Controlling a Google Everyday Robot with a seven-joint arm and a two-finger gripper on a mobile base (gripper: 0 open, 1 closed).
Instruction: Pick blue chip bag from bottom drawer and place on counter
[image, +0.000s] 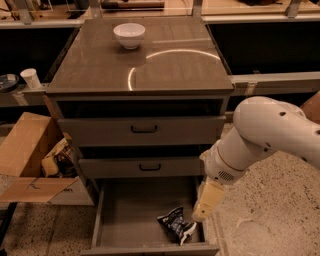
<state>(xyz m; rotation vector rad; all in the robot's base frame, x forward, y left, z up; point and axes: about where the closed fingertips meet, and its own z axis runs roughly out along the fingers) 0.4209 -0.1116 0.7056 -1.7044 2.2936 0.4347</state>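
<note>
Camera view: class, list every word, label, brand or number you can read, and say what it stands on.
On the blue chip bag in the bottom drawer: white lettering, too blurred to read.
Nothing else bears readable text.
The end effector hangs over the drawer's right side, beside the bag.

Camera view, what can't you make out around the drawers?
All in the camera view:
Bag: lettering too small to read.
Bottom drawer: front cut by the frame's lower edge.
Upper drawers: insides dark behind their fronts.
Gripper, at the bottom drawer's right wall beside the bag: far side faces away.
</note>
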